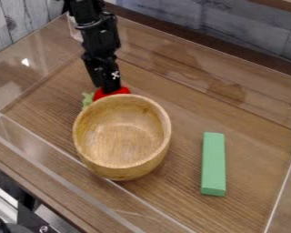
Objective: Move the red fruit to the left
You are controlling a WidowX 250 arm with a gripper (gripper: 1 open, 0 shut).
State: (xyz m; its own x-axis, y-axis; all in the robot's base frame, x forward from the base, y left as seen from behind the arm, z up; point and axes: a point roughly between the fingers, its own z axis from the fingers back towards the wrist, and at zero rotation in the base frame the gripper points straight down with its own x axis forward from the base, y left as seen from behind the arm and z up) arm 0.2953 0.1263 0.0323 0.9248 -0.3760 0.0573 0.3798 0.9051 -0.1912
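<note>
The red fruit (pixel 110 91) is small and round, with a light-green leafy end (pixel 87 97) on its left. It lies on the wooden table, touching the far left rim of the wooden bowl (pixel 121 136). My black gripper (pixel 105 80) points almost straight down onto the fruit's top, and its fingers (pixel 103 73) cover the fruit's upper part. The fingers hide the contact, so I cannot see whether they press on the fruit.
A long green rectangular block (pixel 214 163) lies to the right of the bowl. Clear plastic walls (pixel 26 64) enclose the table on all sides. Bare wood lies left of the fruit and behind the arm.
</note>
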